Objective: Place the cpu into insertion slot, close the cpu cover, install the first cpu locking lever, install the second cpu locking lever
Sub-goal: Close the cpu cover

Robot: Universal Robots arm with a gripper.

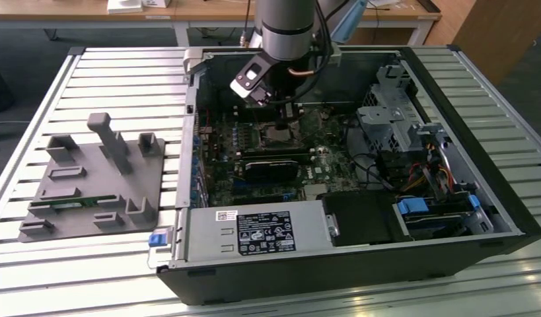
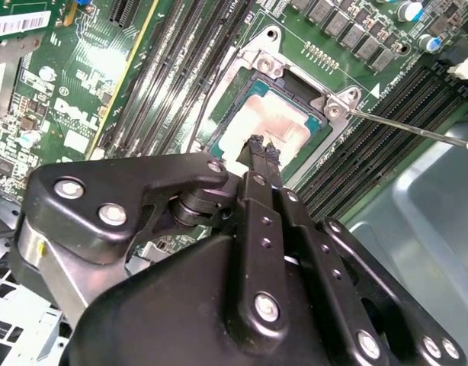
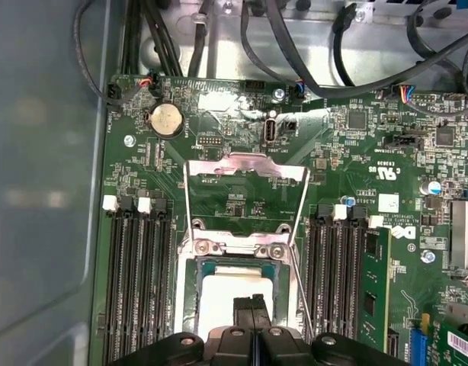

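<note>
The cpu point(image 3: 219, 293), a pale square chip, lies in the insertion slot point(image 1: 277, 135) on the motherboard inside the open computer case. My gripper point(image 2: 261, 143) stands right over the chip's face, its fingers point(image 3: 251, 303) pressed together with nothing between them. I cannot tell whether the tips touch the chip. The cpu cover point(image 3: 245, 164), a silver frame with a cut-out middle, is swung open away from the socket. One thin locking lever point(image 2: 409, 130) sticks out free beside the socket, also seen as a rod point(image 3: 301, 282) along the cover's side. In the exterior view my gripper point(image 1: 283, 122) reaches down into the case.
Black memory slots point(image 3: 139, 282) flank the socket, with a memory stick point(image 3: 371, 282) on one side. Cables point(image 3: 295, 38) hang past the board's far edge. A black card point(image 1: 270, 165), power supply point(image 1: 252, 231) and drive cage point(image 1: 389, 122) crowd the case. A grey fixture point(image 1: 90, 178) sits at the exterior view's left.
</note>
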